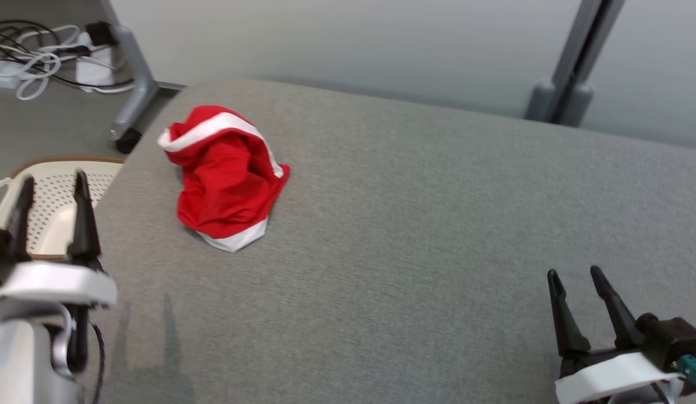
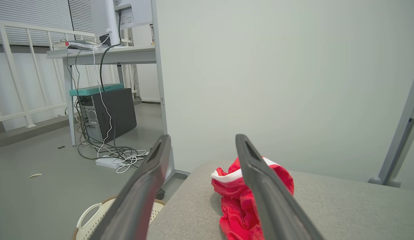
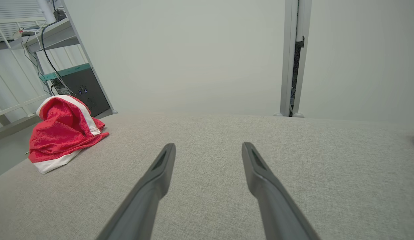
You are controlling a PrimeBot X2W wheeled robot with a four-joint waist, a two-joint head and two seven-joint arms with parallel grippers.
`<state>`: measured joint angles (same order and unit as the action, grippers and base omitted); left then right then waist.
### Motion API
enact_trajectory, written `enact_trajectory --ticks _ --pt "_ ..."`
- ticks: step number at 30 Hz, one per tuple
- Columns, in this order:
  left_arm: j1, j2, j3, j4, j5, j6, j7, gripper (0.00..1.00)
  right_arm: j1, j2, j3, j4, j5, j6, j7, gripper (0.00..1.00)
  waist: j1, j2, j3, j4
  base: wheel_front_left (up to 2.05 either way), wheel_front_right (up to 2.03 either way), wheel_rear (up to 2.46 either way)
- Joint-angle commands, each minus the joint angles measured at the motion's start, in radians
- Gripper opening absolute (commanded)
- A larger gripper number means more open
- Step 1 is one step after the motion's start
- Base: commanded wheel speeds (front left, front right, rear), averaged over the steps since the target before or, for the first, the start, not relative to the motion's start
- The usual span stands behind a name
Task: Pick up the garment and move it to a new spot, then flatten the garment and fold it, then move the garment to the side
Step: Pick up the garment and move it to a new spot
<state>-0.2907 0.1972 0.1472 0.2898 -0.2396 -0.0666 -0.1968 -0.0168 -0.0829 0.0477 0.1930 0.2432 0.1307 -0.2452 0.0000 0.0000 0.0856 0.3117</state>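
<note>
Garment not yet taken up: both grippers were spread wide and held nothing. In the head view, the left gripper sat at eight o'clock, its two dark fingers pointing up over the left edge of the grey padded surface and across a pale perforated basket on the floor below. The right gripper sat at five o'clock, low over bare grey fabric and well apart from the cloth.

The left wrist view looked along the left gripper, and the garment lay just beyond, partly behind the finger toward three o'clock. This arm seemed the one lined up for the pick. The right gripper pointed at open surface, with the garment far off at nine o'clock.

The garment was red with white bands, crumpled into a loose heap, at about ten o'clock on the surface, near its far left corner. Bunched that way, it probably offered a raised fold to pinch. The broad bare area toward three o'clock looked like room for spreading and folding it.

Beyond the surface, cables lay on the floor at eleven o'clock.
</note>
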Motion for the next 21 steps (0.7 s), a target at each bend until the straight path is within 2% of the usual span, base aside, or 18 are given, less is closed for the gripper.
enact_trajectory --ticks 1,13,21 --pt "-0.023 0.0 -0.003 0.005 -0.004 -0.005 0.001 1.0 -0.012 -0.011 -0.006 -0.007 -0.004 0.0 0.002 1.0 0.0 0.0 0.06 -0.06 0.0 0.0 0.0" --pt "-0.336 0.112 0.003 0.181 -0.017 -0.009 0.07 1.0 -0.074 -0.036 -0.047 -0.084 -0.019 0.0 0.014 1.0 0.0 0.0 0.253 -0.24 0.0 0.0 0.0" --pt "-0.437 0.18 -0.022 0.354 -0.012 -0.024 0.177 1.0 -0.101 -0.031 -0.056 -0.085 -0.015 0.0 0.006 1.0 0.0 0.0 0.311 -0.306 0.0 0.0 0.0"
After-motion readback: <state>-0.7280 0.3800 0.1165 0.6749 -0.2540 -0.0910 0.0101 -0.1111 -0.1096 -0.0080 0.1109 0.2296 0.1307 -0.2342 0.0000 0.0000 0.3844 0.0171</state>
